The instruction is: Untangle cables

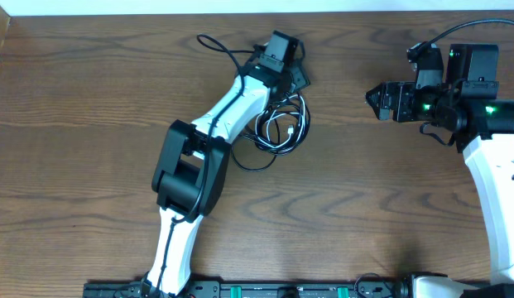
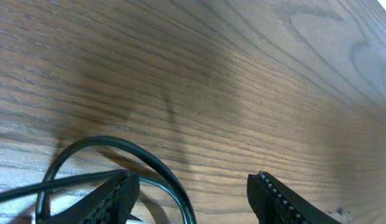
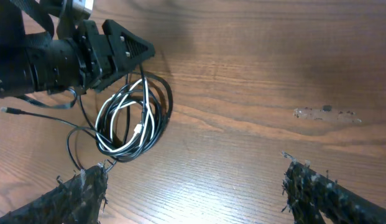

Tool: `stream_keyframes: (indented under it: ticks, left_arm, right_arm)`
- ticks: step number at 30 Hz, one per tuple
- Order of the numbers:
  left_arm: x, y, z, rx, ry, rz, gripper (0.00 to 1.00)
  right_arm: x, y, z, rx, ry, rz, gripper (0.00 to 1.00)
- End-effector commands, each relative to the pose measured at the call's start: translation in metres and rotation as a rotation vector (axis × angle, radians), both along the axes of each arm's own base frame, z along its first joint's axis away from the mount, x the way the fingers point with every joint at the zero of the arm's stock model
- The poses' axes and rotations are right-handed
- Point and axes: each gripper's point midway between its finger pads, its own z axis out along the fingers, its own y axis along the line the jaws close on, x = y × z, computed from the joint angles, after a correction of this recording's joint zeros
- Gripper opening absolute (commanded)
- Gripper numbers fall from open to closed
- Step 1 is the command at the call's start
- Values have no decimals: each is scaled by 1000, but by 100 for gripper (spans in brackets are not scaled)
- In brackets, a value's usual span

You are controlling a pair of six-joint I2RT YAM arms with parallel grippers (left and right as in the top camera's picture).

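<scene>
White arm links (image 1: pixel 232 103), bulky black joints (image 1: pixel 189 170), ridged black left hand (image 2: pixel 193 186), green lights (image 1: pixel 491 110) on right wrist

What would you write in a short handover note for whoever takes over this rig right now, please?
Left gripper: jaws apart, low over the table at the far edge of the cable coil. A black cable loops past one finger; nothing is visibly clamped.
Right gripper: wide open, empty, off to the right of the coil.
Cables: the black ones and the white cable lie wound together mid-table.
Done: nothing separated yet.
Left: grip one cable, draw it free, then lay each cable apart.
</scene>
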Motion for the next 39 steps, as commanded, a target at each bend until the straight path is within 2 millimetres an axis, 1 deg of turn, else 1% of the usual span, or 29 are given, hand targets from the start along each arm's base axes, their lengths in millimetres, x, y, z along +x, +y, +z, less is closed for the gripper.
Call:
stream_keyframes:
  ticks: [1, 4, 6, 7, 8, 9, 10, 11, 12, 15, 16, 17, 19, 20, 21, 24, 25, 26, 27, 30, 31, 32, 36, 38, 39]
  left_arm:
    - [3, 3, -7, 76, -30, 55, 59]
    - [0, 0, -13, 83, -23, 48, 58]
    - [-1, 0, -24, 92, -8, 46, 53]
    - [-1, 0, -29, 96, -1, 46, 52]
    - [-2, 0, -31, 100, 4, 45, 45]
    - [-3, 1, -32, 102, 6, 45, 33]
    - [-2, 0, -32, 102, 1, 42, 25]
    - [3, -1, -28, 95, -22, 34, 13]
    - [5, -1, -23, 97, -39, 23, 8]
    - [9, 5, -1, 124, -94, -29, 8]
    - [10, 6, 9, 137, -119, -56, 7]
    - [11, 10, 28, 157, -156, -92, 7]
    - [8, 13, 46, 176, -186, -126, 7]
    - [1, 16, 67, 200, -212, -165, 7]
    - [-4, 19, 80, 212, -224, -185, 7]
    - [-19, 27, 111, 239, -246, -225, 8]
    - [-23, 30, 118, 245, -248, -232, 7]
    - [-34, 36, 133, 262, -251, -255, 8]
    - [-41, 39, 141, 272, -252, -268, 8]
    - [-61, 50, 158, 302, -241, -305, 8]
    - [-65, 52, 159, 306, -229, -307, 8]
    - [-75, 56, 161, 314, -208, -326, 8]
    - [-105, 54, 153, 307, -130, -481, 8]
    - [-121, 55, 145, 303, -84, -572, 8]
    - [-124, 56, 144, 305, -74, -590, 8]
  right_arm:
    - [3, 1, 3, 2, -1, -5, 88]
    - [2, 1, 3, 2, 2, -5, 88]
    - [1, 1, 2, 2, 9, -5, 88]
    - [1, 1, 1, 2, 11, -5, 89]
    - [0, 1, 1, 2, 12, -5, 89]
    - [0, 1, 1, 2, 13, -5, 89]
    - [0, 1, 1, 2, 14, -5, 89]
    - [0, 1, 1, 2, 15, -5, 89]
    - [0, 1, 1, 2, 15, -5, 89]
    - [0, 1, 1, 2, 14, -5, 89]
    - [0, 1, 1, 2, 13, -5, 89]
    - [0, 1, 1, 2, 13, -5, 89]
    - [0, 1, 1, 2, 12, -5, 89]
    - [1, 1, 2, 3, 10, -5, 89]
    - [1, 1, 2, 5, 10, -7, 89]
    - [2, 2, 3, 15, 11, -19, 90]
    - [2, 2, 3, 18, 11, -20, 90]
    - [2, 6, 3, 26, 10, -10, 90]
    - [2, 8, 4, 27, 8, -3, 90]
    - [2, 16, 5, 27, -1, 16, 90]
    - [2, 18, 5, 27, -3, 24, 90]
    - [2, 22, 5, 27, -4, 34, 90]
    - [2, 38, -1, 27, 7, 75, 90]
    - [2, 42, -4, 28, 19, 82, 90]
    - [1, 44, -5, 30, 22, 83, 90]
